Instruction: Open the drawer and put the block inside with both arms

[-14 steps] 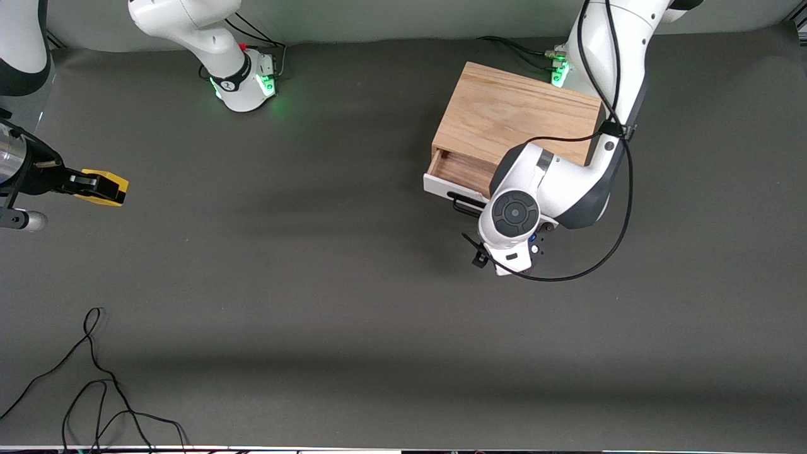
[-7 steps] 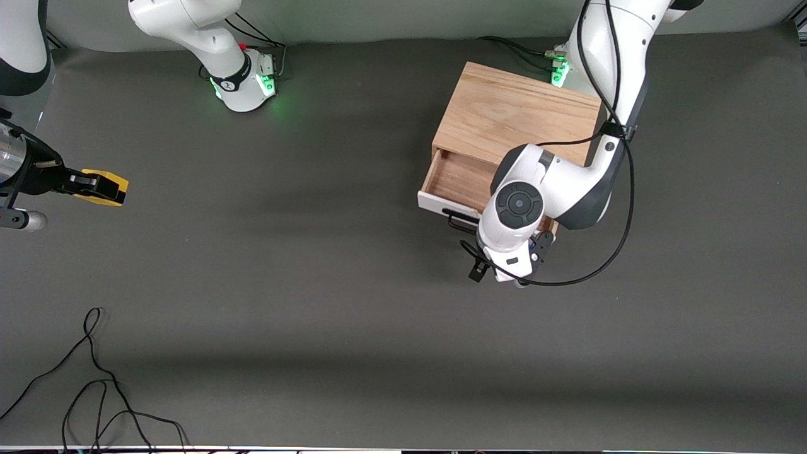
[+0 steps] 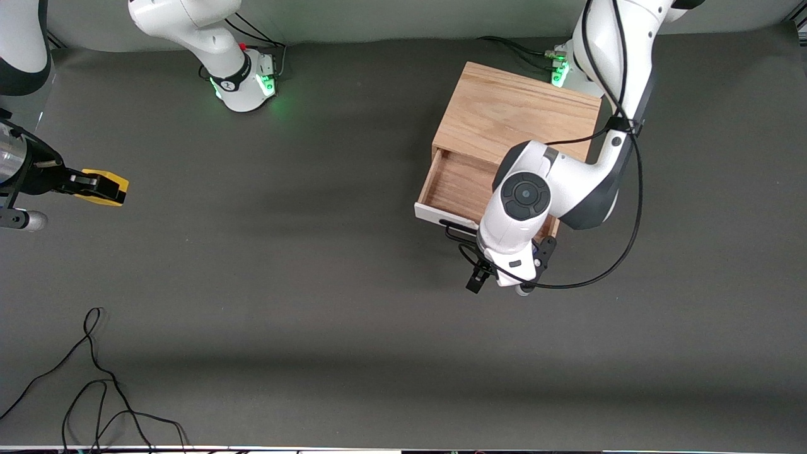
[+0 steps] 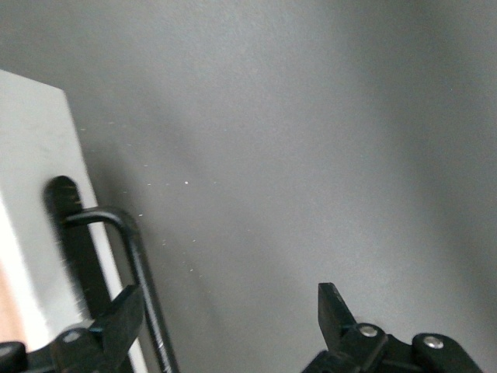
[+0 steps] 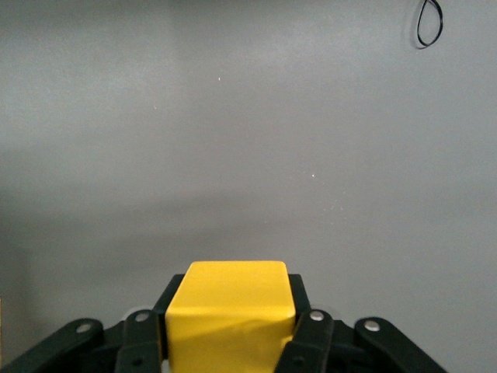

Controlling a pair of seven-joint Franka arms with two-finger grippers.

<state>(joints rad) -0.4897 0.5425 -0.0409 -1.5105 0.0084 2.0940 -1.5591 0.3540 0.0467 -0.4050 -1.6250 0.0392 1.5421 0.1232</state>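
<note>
now the left end effector (image 4: 225,326) sits low in the middle-right of the front view, just in front of the drawer (image 3: 459,184), its fingers (image 4: 116,318) spread wide; in the left wrist view one finger is beside the black handle (image 4: 136,264) and the other well apart, so nothing is clamped. outward from it, the drawer stands pulled out of the cabinet (image 3: 517,113), its wood floor bare and partly hidden under the left arm. the right end effector (image 3: 85,183), at the left edge of the front view, is clamped on the block (image 3: 104,187), held above bare desk (image 3: 315,315), well apart from the drawer. i judge the opening step is about finished and the placing step comes next. that calls for the left arm to clear the space over the drawer, and for the right arm to carry the block across to the open drawer, lower it in, then let go.
</note>
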